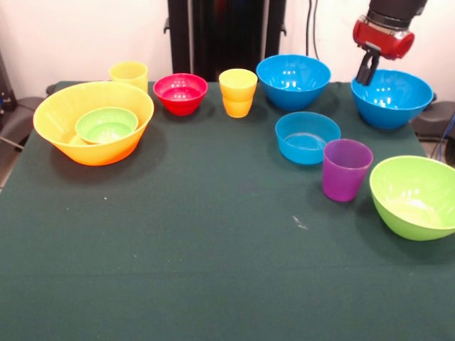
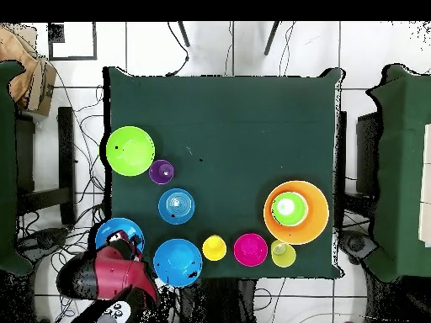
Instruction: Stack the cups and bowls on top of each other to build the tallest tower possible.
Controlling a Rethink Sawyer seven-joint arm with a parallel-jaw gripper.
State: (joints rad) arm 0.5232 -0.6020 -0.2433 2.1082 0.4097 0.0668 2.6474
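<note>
- Covering the table (image 1: pixel 178 284), a dark green cloth lay flat under scattered bowls.
- White wall stood behind.
- Gripper (image 1: pixel 367 73) hovered; jaws' state unclear.

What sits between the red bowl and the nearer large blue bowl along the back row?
One yellow cup, upright, between the red bowl and the blue bowl; both views show it.

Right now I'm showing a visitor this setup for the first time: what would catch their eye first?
Probably the huge orange-yellow bowl at the front view's left, with a small green bowl nested inside it. Next, the red and black arm, its gripper hanging over the rim of a large blue bowl at the far right corner. The other bright bowls and cups stand singly on the dark green table.
</note>
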